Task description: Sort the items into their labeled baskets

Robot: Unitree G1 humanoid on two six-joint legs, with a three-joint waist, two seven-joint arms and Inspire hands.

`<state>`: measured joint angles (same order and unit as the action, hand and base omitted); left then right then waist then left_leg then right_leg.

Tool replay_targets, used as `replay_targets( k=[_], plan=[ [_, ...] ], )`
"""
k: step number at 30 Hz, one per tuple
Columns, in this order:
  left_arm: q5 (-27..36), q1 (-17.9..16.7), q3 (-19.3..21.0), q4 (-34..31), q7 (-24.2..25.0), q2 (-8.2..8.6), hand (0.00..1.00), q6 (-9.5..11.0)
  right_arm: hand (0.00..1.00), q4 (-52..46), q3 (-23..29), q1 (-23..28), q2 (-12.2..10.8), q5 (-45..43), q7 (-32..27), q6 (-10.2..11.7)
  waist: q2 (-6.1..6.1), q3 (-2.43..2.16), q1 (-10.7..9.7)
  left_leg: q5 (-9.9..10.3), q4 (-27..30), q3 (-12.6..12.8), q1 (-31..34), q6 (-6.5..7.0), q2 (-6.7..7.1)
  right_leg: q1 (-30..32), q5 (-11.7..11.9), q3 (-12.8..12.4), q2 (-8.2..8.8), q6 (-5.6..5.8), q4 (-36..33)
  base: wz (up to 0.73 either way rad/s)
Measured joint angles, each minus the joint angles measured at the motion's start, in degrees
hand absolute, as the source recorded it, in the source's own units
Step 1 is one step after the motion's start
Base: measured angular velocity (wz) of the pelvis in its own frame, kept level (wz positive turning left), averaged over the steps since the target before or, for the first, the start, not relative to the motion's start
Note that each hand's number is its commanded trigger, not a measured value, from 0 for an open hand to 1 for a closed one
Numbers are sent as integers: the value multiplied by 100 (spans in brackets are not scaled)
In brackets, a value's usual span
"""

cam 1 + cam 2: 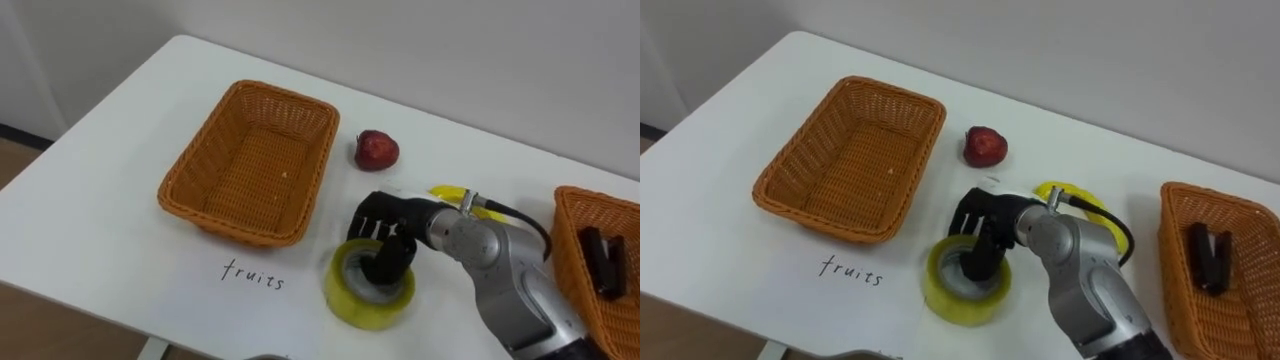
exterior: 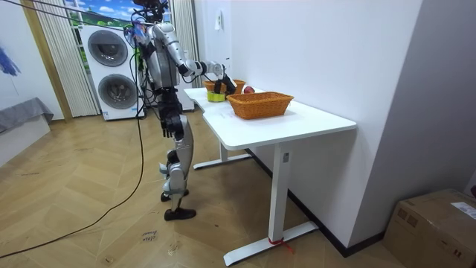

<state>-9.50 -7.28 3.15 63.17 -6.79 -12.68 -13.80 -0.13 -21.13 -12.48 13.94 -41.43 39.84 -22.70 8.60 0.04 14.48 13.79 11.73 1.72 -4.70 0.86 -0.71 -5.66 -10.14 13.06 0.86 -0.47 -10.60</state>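
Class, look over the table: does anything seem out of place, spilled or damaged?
Nothing is spilled or damaged, but the red apple lies on the table beside the empty fruit basket. The right hand rests on the yellow tape roll.

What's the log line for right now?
right hand: on tape | tape: on table | apple: on table, beside left basket | right basket: dark item

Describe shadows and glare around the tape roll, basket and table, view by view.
Left eye view: even light, a soft shadow along the near side of the empty basket and beside the tape roll; right eye view: the same, no glare on the table; room view: a shadow under the table.
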Motion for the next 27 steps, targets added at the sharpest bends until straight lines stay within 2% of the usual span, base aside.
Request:
replay_targets(
  k=[10, 19, 21, 24, 27],
  plan=[
    [82, 49, 0, 111, -1, 0, 0, 1, 100, 16, 2, -1, 8, 53, 45, 4, 6, 5, 8, 0, -22, -14, 1, 0, 0, 4, 0, -14, -3, 0, 0, 0],
    [327, 12, -12, 120, -157, 0, 0, 72, 100, -89, 5, 42, 244, 523, -34, 71, 12, 12, -25, 1, -40, -9, 15, 1, -1, 21, 0, -10, -4, 0, 9, 0],
    [325, -9, -9, 88, -170, 5, 0, 73, 100, -139, 80, 99, 264, 628, -64, 94, -8, 26, -50, 1, -27, -1, 16, 1, 1, 30, 0, -8, -2, 1, 9, 0],
    [321, -71, 16, 73, -184, 0, 0, 169, 100, -395, 366, 349, 270, 1043, -115, 170, -41, 48, -182, -3, -27, -5, 31, 6, 8, 49, 0, -38, -1, 1, 5, 0],
    [293, -220, 103, 63, -215, 13, 0, 244, 100, -622, 751, 629, 287, 1471, -237, 292, -105, 72, -415, -6, -20, 12, 32, 12, 13, 52, 0, -51, 11, 1, 3, 0]
  ],
)
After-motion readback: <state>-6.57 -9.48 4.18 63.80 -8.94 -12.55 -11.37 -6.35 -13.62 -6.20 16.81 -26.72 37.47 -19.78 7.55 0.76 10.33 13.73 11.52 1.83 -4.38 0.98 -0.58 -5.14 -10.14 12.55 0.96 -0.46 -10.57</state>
